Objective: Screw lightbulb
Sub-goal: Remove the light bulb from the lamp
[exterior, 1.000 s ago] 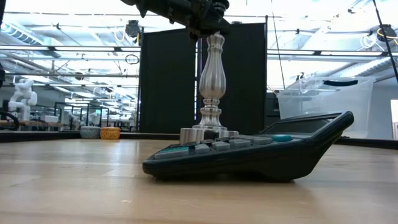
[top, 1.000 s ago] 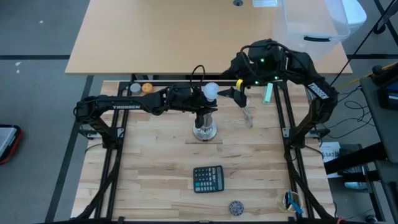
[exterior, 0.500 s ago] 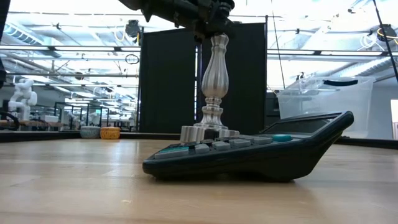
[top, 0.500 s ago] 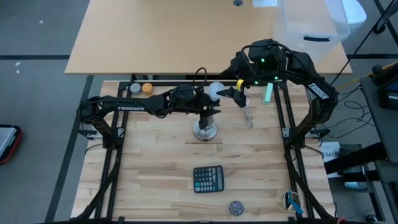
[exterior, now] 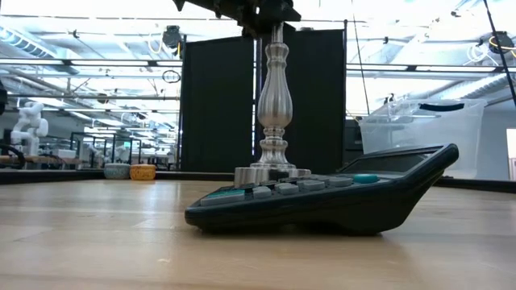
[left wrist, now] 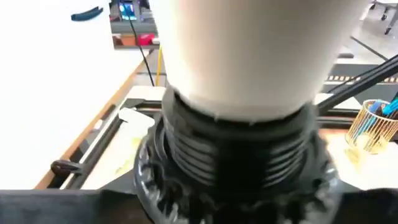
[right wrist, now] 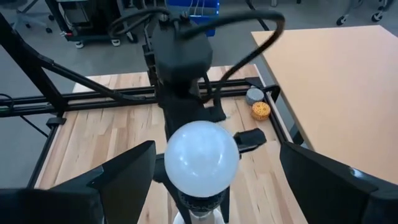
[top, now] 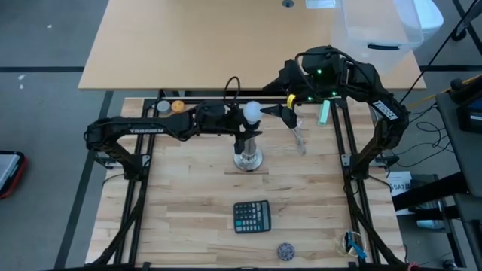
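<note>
Item: small frosted white globe lightbulb (top: 251, 112), seated by its threaded base in the dark socket atop the silver turned-metal stand (exterior: 274, 105), which stands upright on the pale wooden plank worktop (top: 188, 203) behind the dark grey calculator (top: 252, 217). Left gripper (top: 242, 120) sits at the bulb and socket top; whether its fingers grip or stand clear of the bulb cannot be told. Right gripper (top: 285, 113) waits just beside the bulb on the far side, fingers (right wrist: 121, 174) spread wide and holding nothing; small orange tub (top: 178, 106) rests near the back rail.
</note>
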